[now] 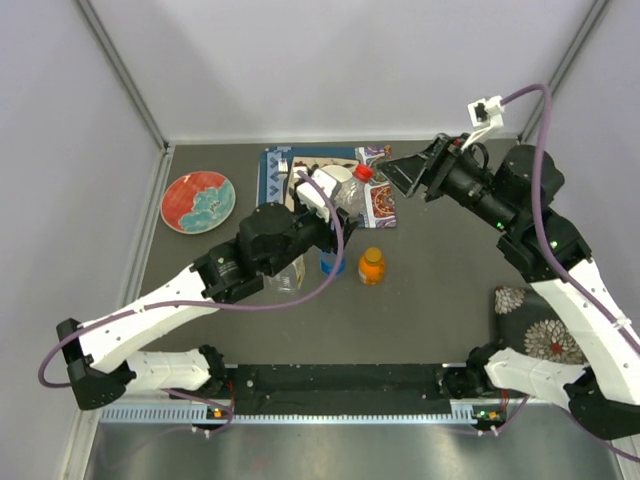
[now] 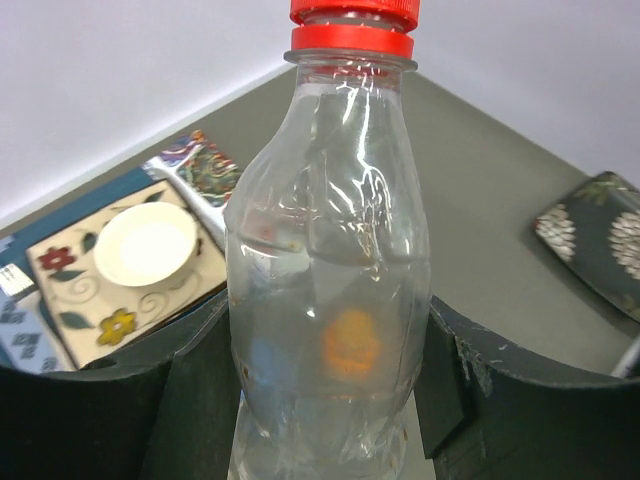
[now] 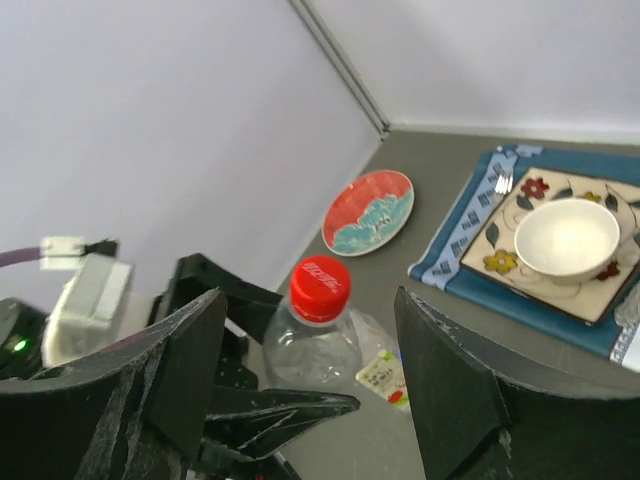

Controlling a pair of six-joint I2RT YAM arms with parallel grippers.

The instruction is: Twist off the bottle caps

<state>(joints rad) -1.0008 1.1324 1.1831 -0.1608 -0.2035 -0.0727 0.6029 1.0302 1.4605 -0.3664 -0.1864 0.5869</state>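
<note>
My left gripper [image 2: 325, 395] is shut on the lower body of the slim clear bottle [image 2: 330, 270] and holds it off the table, tilted. Its red cap [image 2: 352, 25] is on the neck. In the top view the cap [image 1: 363, 172] points toward my right gripper [image 1: 392, 173], which is open just to its right without touching. In the right wrist view the cap [image 3: 320, 288] shows between the spread fingers [image 3: 190, 350], a little beyond them. The orange bottle [image 1: 372, 266] and the blue-tinted bottle [image 1: 332, 262] stand on the table. The wide clear bottle [image 1: 285, 272] is partly under my left arm.
A white bowl [image 3: 568, 238] sits on a floral square plate [image 2: 90, 310] on a blue mat [image 1: 272, 180] at the back. A red round plate [image 1: 198, 201] lies at the left. A dark floral plate [image 1: 535, 322] lies near the right arm.
</note>
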